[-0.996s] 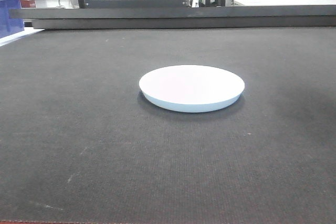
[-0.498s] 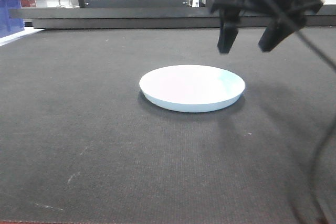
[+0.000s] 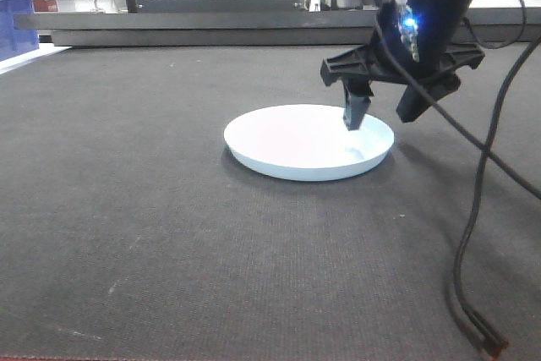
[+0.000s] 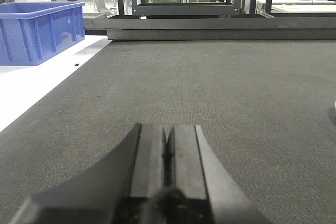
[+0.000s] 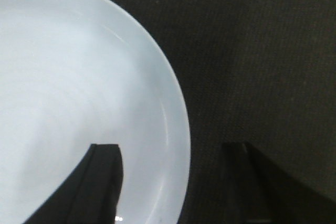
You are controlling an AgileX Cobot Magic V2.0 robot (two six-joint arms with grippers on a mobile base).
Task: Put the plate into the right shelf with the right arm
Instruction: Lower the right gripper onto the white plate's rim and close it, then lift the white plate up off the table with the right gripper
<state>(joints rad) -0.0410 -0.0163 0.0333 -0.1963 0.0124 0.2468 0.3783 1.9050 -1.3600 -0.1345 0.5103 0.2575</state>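
The table (image 3: 127, 209) is topped with dark woven matting. The plate (image 3: 287, 137) lies flat on it, near the middle.

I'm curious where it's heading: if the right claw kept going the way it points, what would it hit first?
Probably the plate: the right gripper points down, open, straddling its rim, one finger above the plate, the other above the dark mat. Remaining height is hard to judge.
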